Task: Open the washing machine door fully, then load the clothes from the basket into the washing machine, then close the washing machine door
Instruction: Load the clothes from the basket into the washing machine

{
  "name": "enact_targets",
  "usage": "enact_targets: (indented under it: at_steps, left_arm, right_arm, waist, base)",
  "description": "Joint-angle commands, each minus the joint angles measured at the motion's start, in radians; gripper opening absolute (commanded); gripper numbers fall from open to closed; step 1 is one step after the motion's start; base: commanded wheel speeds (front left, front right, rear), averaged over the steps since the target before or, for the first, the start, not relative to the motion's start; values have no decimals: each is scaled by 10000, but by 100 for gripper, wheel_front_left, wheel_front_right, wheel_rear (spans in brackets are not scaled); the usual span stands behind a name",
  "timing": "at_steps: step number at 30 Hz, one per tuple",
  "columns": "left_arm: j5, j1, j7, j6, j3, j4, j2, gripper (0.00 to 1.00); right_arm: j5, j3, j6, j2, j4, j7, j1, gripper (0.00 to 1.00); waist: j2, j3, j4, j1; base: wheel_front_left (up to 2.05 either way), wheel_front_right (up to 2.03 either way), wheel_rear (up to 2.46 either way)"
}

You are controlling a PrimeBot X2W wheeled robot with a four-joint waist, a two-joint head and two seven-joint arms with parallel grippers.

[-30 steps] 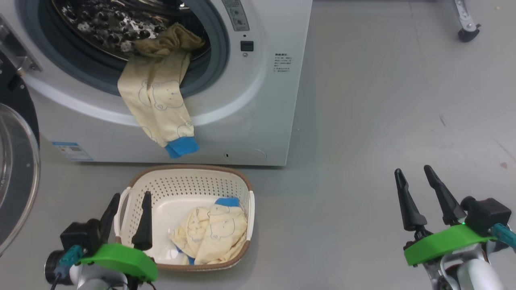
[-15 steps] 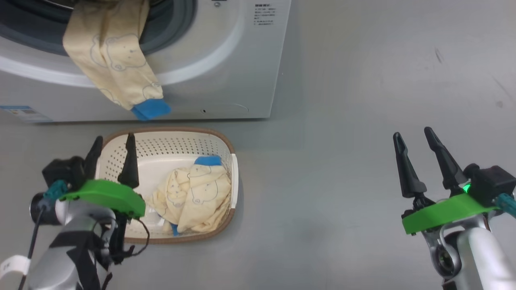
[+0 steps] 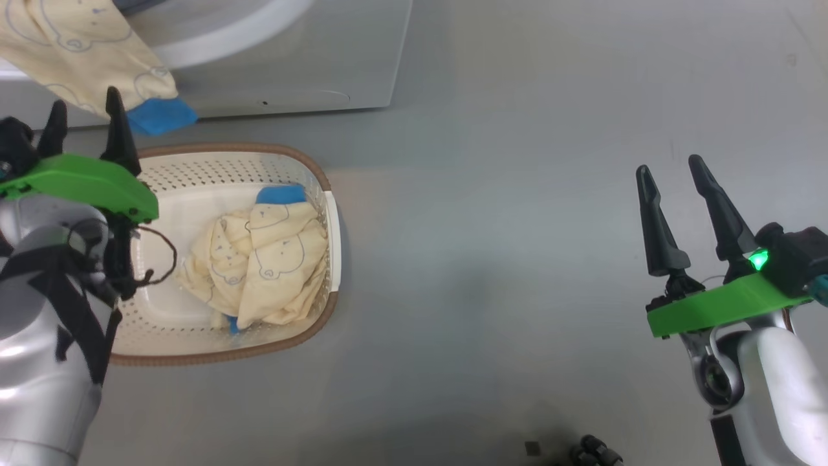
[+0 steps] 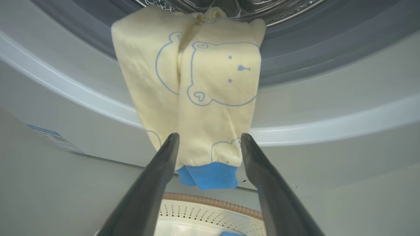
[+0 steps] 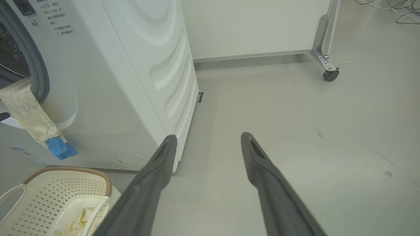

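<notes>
Plainly, the left gripper (image 3: 86, 98) is seen with its two fingers spread wide and nothing clamped between them. In the left wrist view the blue cuff (image 4: 210, 175) of a hanging garment (image 4: 213, 98) is framed between those fingers, though whether it is touched cannot be told. The right gripper (image 3: 669, 165) is likewise held wide apart and empty above the floor (image 3: 517, 259), well apart from the basket (image 3: 310, 169). The garment is draped out of the washing machine (image 5: 131, 65) over its grey gasket (image 4: 311, 49). More clothes (image 3: 259, 259) are piled in the basket just in front of the machine. The basket's left side is covered by the left forearm (image 3: 39, 362), and the drum (image 4: 262, 6) is cut off at the picture's top edge. A blue label (image 4: 54, 137) and grey print (image 5: 59, 23) on the machine's front are too small to be read.
</notes>
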Motion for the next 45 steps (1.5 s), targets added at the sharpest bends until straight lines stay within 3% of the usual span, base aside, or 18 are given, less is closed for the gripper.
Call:
enact_targets:
  at_steps: [1,6,16,27,28,29,30,39,45]
  left_arm:
    - [-32,-580,0,-66,404,83,478,100]
    - [-280,-1805,67,-290,663,1331,645,100]
    - [-336,-3131,-144,-238,919,2994,1115,100]
    - [-462,-4014,-447,-558,989,4094,1012,100]
    - [-467,-4061,-473,-601,987,4152,990,59]
    - [-470,-4106,-501,-649,987,4201,969,27]
    - [-466,-4144,-529,-695,983,4242,950,2]
    - [-181,-4068,-675,-989,842,4323,860,0]
    - [394,-3773,-684,-924,806,3366,910,0]
  right_arm:
    - [2,191,-27,-123,-325,-87,-160,100]
    - [21,266,-27,-50,-385,-94,-422,100]
    - [81,297,-27,50,-443,-96,-549,100]
    - [73,271,-27,117,-476,-96,-583,100]
    - [70,271,-27,120,-471,-96,-588,100]
    - [62,268,-27,122,-467,-96,-593,100]
    - [53,261,-27,124,-463,-96,-595,100]
    - [-49,266,-27,135,-382,-97,-624,100]
    - [-69,260,-27,128,-281,-97,-634,100]
  waist:
    - [0,435,-279,-2]
    - [0,911,-556,-2]
    - [0,1324,-921,-2]
    - [0,1515,-963,-2]
    - [0,1521,-954,-2]
    - [0,1524,-942,-2]
    - [0,1522,-927,-2]
    - [0,1295,-707,-2]
    - [0,972,-526,-2]
  base:
    - [0,0,0]
    - [0,0,0]
    - [0,0,0]
    - [0,0,0]
    - [0,0,0]
    - [0,0,0]
    - [0,0,0]
    - [0,0,0]
    - [0,0,0]
